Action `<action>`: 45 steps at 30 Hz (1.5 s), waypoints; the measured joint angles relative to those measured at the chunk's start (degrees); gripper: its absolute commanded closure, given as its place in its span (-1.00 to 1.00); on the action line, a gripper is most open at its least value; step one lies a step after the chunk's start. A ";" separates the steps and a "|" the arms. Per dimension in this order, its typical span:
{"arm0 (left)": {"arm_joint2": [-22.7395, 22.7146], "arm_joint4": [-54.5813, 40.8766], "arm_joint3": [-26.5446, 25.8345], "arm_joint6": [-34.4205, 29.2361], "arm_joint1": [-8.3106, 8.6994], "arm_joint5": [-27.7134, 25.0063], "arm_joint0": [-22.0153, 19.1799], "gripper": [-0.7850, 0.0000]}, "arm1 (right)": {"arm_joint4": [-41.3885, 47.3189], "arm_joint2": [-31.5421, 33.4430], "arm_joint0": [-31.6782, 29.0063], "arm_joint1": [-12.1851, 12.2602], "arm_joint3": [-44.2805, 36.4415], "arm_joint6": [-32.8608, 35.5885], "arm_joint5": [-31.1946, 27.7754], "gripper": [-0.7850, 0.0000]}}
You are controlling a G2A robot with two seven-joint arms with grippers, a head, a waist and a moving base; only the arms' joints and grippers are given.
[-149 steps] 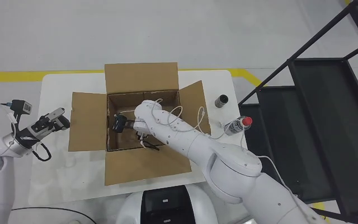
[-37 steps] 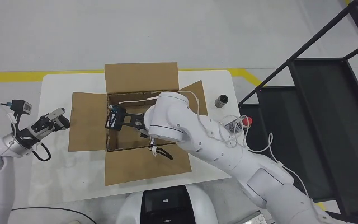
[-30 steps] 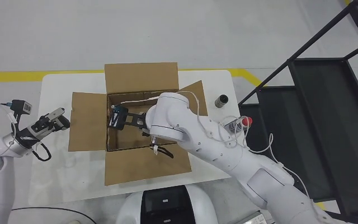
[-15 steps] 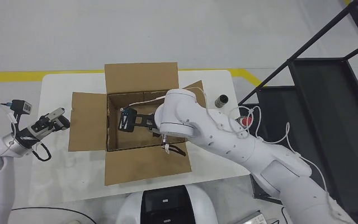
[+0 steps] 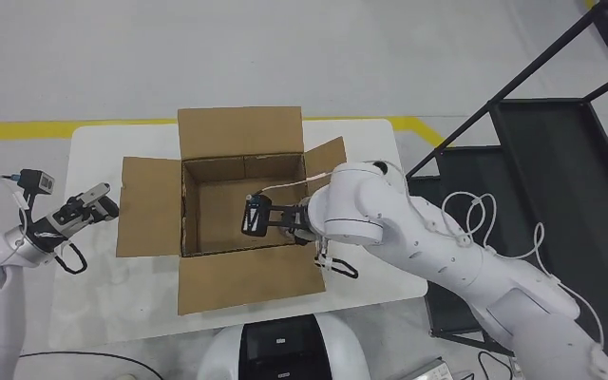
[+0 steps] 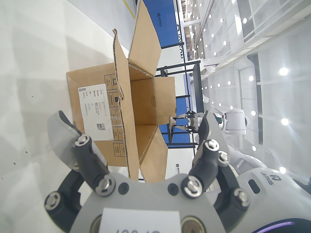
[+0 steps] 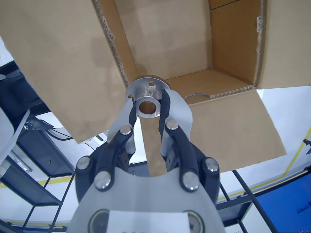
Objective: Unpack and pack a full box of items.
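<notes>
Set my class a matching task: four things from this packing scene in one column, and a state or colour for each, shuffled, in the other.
Things
1. left gripper
2. right gripper
3. cardboard box
4. metal part

States or colours
A. silver, with a round flange
B. open, empty
C. brown, flaps spread open
D. shut on an item

Pairs: 1-B, 2-D, 3-C, 4-A
</notes>
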 measured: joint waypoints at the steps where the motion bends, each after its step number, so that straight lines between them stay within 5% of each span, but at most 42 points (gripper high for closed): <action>1: 0.00 0.00 0.00 0.00 0.00 0.00 0.00 -1.00 | 0.43 0.09 -0.39 0.63 -0.61 0.00 0.01 1.00; 29: 0.00 0.00 0.00 0.00 0.00 0.00 0.00 -1.00 | 4.36 7.02 -14.19 23.29 -14.69 0.00 10.53 1.00; 40: 0.00 0.00 0.00 0.00 0.00 0.00 0.00 -1.00 | 2.66 6.93 -20.31 27.60 -13.78 -0.43 14.56 1.00; 45: 0.00 0.00 0.00 0.00 0.00 0.00 0.00 -1.00 | -2.16 7.60 -25.75 28.41 -11.14 -6.74 16.60 1.00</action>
